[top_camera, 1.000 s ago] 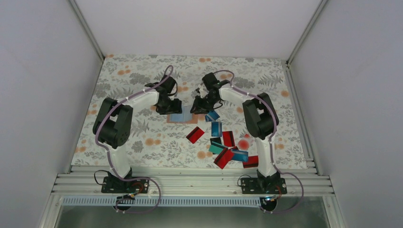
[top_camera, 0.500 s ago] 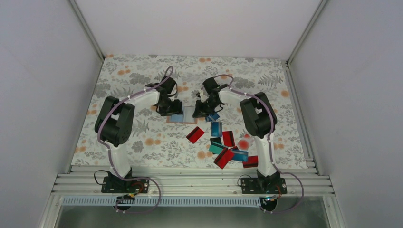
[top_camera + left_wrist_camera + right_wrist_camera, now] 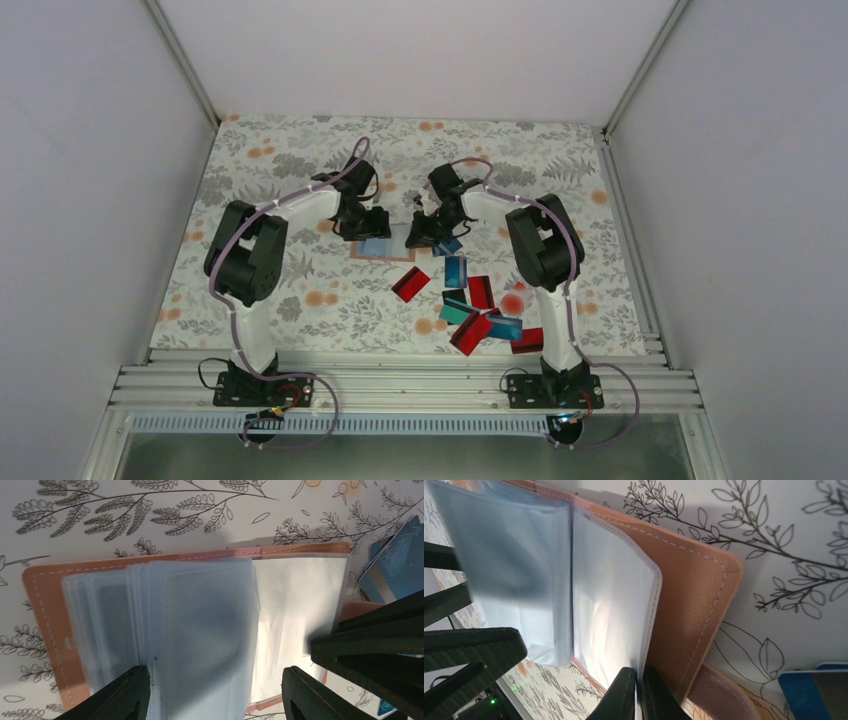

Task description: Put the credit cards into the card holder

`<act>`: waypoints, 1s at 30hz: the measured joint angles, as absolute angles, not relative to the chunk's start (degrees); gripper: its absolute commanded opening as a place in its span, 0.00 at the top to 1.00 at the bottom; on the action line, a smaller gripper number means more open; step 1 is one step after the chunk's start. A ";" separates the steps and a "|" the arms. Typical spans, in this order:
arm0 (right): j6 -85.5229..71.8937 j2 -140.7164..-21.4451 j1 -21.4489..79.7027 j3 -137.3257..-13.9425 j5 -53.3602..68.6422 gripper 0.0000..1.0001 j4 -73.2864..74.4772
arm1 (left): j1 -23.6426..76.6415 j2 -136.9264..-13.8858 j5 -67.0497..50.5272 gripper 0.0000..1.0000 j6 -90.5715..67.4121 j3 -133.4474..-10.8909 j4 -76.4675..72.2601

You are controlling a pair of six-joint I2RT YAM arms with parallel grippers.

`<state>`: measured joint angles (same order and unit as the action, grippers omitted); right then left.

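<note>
Holder (image 3: pixel 42 605): lies open on the table (image 3: pixel 280 170), between the two grippers, its clear sleeves (image 3: pixel 200 625) fanned.
Left gripper (image 3: pixel 215 685): released, jaws wide, straddling the sleeves.
Right gripper (image 3: pixel 640 690): clenched on one sleeve (image 3: pixel 609 605) at its edge.
Cards (image 3: pixel 470 300): loose heap just beside the holder; print too small to read.

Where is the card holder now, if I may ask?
Top view: the card holder lies open mid-table between the left gripper and right gripper, beyond the credit cards.
</note>
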<state>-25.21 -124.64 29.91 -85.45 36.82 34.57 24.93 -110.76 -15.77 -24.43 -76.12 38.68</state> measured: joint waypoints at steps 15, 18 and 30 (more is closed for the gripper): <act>-25.28 -124.64 29.89 -85.34 36.86 0.95 34.46 | 26.85 -112.71 -17.30 0.35 -24.45 -79.44 38.74; -25.41 -124.64 29.80 -85.36 36.97 0.90 34.48 | 27.57 -113.01 -18.09 0.35 -24.45 -80.93 38.59; -26.79 -124.31 28.56 -85.52 38.94 0.73 34.52 | 27.88 -113.16 -22.61 0.35 -24.69 -81.36 37.82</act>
<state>-26.79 -124.31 28.56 -85.52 38.94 34.52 27.88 -113.16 -22.61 -24.69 -81.36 37.82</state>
